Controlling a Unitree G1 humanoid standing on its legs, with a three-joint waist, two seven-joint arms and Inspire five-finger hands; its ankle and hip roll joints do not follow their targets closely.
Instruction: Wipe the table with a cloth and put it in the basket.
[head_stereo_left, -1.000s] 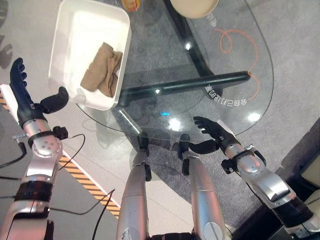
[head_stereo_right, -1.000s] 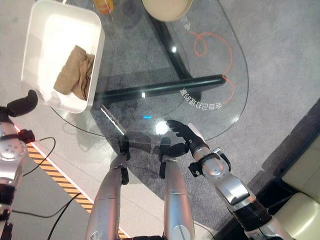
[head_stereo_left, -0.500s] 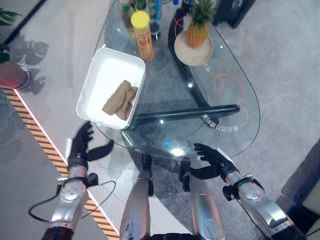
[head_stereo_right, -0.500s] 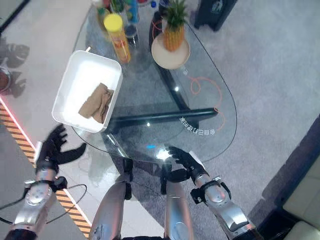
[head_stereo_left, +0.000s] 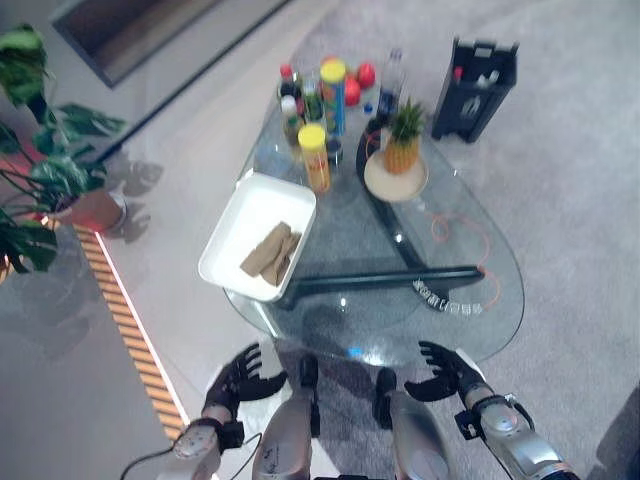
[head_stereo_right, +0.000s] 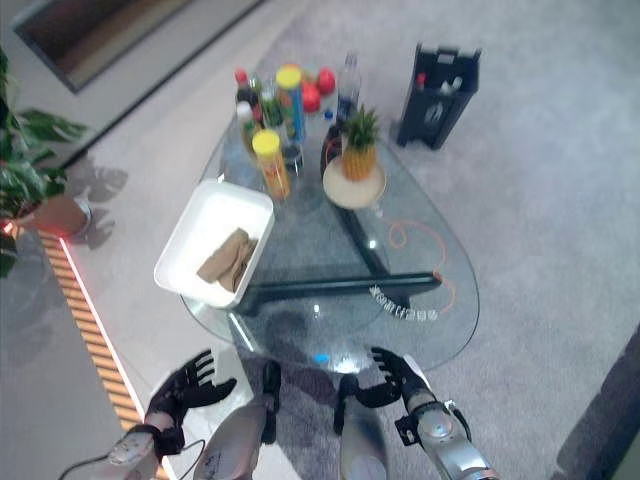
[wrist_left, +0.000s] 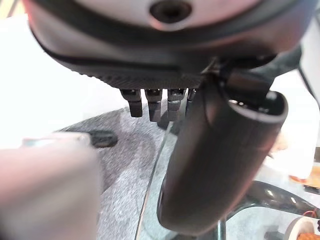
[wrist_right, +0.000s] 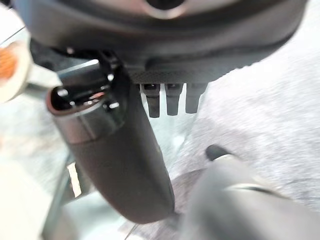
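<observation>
Left hand (head_stereo_left: 238, 378) low at 7 o'clock, off the bench's near-left edge, fingers spread and relaxed, holding nothing. Potted plant (head_stereo_left: 40, 150) out at 9 o'clock on the floor, beside an orange-striped strip.

White basket (head_stereo_left: 232, 228) at 10 o'clock on the glass bench (head_stereo_left: 480, 310), overhanging the left rim slightly. Brown cloth (head_stereo_left: 271, 252) lying folded inside it, toward its near end, touching neither hand. Judged from this, task essentially finished: cloth already deposited.

Further in, at 12 o'clock: cluster of bottles and tall cans, with a yellow-lidded can (head_stereo_left: 315, 157) just beside the basket's far corner. Pineapple on a round plate (head_stereo_left: 399, 160) at 1 o'clock. Orange printed line looping across the glass at 3 o'clock. Dark crate (head_stereo_left: 478, 86) on the carpet beyond the bench, at 1 o'clock.

Right hand (head_stereo_left: 447, 368) at 5 o'clock, hovering by the near edge of the glass, fingers loosely open, empty.

For finishing well: keep both hands low and clear of the rim, avoid nudging the overhanging basket, and confirm no corner of the cloth hangs over its wall.
</observation>
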